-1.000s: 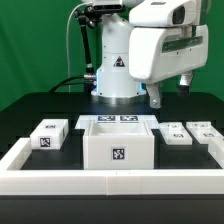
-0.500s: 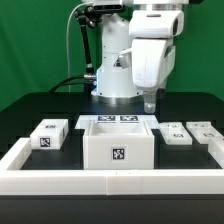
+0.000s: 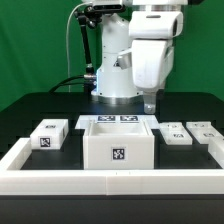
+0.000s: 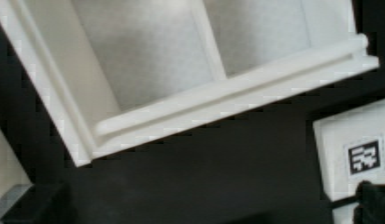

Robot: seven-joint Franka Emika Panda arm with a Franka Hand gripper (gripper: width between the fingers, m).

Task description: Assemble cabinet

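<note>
Early stage: the large white plastic tagged box body (image 3: 118, 148) sits mid-worktop (image 3: 25, 120), small white tagged blocks (image 3: 48, 135) lie loose near it on both sides, none fitted yet, and the gripper (image 3: 150, 100) hangs spread and empty above its far edge, toward the exterior view's right.

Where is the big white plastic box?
Exterior view: the big white plastic box sits centred, between a small white tagged block on that view's left and a flat tagged piece on its right.

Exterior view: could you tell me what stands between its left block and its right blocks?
The cabinet body stands between the left block and right blocks; the exterior view shows it.
</note>
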